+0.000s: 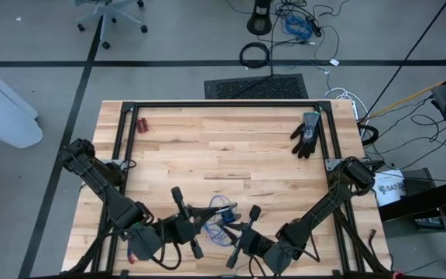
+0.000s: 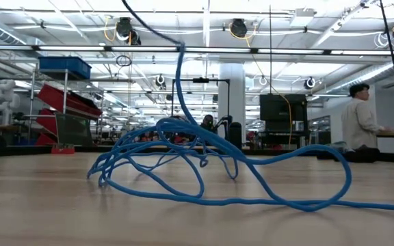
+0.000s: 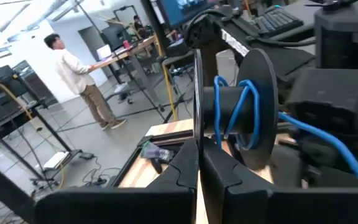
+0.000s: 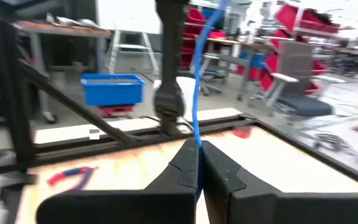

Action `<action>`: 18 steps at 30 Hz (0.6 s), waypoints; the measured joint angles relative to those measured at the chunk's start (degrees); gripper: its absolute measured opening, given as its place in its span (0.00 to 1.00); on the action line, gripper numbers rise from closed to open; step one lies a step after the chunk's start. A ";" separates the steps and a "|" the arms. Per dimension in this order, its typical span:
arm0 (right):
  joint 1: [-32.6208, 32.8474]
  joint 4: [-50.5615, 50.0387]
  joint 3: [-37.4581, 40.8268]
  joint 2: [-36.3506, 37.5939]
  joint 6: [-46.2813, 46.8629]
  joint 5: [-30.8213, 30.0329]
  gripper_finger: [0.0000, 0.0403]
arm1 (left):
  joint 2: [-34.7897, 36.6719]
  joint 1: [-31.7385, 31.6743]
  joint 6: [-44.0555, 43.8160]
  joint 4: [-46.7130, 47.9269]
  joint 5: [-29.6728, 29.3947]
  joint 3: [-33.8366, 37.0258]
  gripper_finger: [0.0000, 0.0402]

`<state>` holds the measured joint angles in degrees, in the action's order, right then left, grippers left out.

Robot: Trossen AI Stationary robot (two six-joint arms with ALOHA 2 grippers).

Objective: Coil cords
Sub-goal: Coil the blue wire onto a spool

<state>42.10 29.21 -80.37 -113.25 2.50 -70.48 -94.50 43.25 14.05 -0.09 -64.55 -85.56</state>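
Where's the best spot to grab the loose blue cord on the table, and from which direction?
Probably the long outer loop of the blue cord trailing away from the tangle: one strand lies flat and alone on the table, so a gripper coming straight down can pinch it without catching others.

The thin blue cord [image 1: 219, 215] lies at the table's six o'clock edge in loose tangled loops [image 2: 183, 164], one strand rising upward off the wood.
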 joint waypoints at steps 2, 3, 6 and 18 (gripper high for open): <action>0.84 0.03 0.02 0.00 -0.63 -2.97 0.00 | 0.20 0.47 0.06 0.15 0.03 0.00 0.02; 1.23 0.14 0.01 0.02 -1.19 -4.25 0.00 | 0.42 0.76 0.16 0.22 0.04 0.00 0.02; 2.56 0.00 -0.01 0.02 -3.28 -9.02 0.00 | 1.22 1.64 0.71 0.04 0.07 0.00 0.02; 5.64 0.20 0.01 2.18 -8.04 -19.53 0.00 | 2.45 4.75 4.40 2.43 6.75 0.00 0.02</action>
<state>47.74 29.41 -80.37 -111.07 -5.54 -90.01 -92.05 48.01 18.45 2.34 -57.80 -85.56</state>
